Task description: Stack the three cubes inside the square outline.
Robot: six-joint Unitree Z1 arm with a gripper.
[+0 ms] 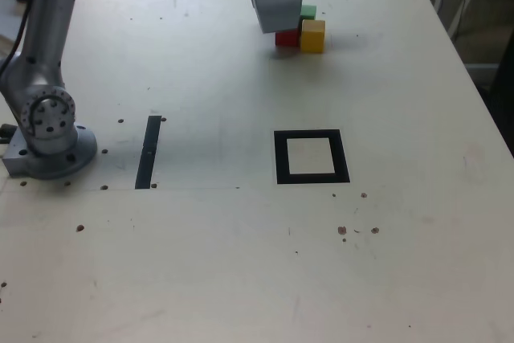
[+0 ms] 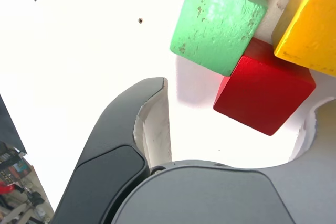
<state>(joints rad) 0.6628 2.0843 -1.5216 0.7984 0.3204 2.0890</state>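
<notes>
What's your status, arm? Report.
Gripper open, nothing held. Red cube between the jaws, green and yellow cubes crowding it. Square outline without cubes.

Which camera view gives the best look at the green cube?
The wrist view: the green cube shows there large, its worn top face uncovered. In the exterior view only a small patch of it shows, behind the yellow cube and beside the pincer.

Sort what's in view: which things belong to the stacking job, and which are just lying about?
For the job:
- green cube
- red cube
- yellow cube
- square outline
- arm, jaws open

Just about:
- black strip
- brown specks on the table
</notes>
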